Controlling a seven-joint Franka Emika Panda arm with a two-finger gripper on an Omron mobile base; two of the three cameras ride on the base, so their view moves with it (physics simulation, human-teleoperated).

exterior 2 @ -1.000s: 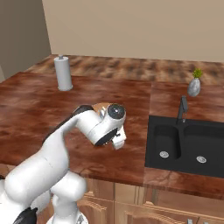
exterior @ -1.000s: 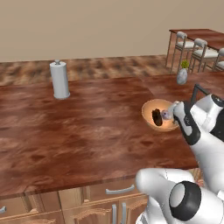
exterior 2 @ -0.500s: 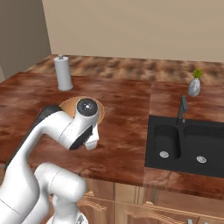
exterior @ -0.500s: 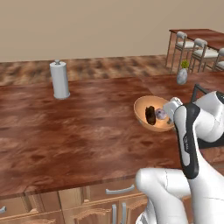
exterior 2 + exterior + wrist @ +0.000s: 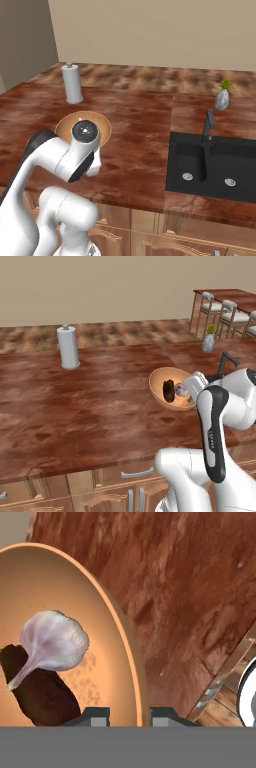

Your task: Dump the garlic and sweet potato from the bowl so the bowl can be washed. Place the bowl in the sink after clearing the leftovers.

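Gripping the bowl (image 5: 65,632) by its rim, end effector (image 5: 129,716) with one fingertip (image 5: 92,716) inside the wall and the other outside, closed on it and holding it tilted above the tabletop (image 5: 90,401). Lying in the bowl just ahead of the inner fingertip, garlic (image 5: 50,643) resting against sweet potato (image 5: 40,693). Off to the right side, well apart, sink (image 5: 215,165) set into the tabletop.

Orange-tan bowl (image 5: 60,612) holds lavender-white garlic (image 5: 52,639) and dark brown sweet potato (image 5: 42,694).
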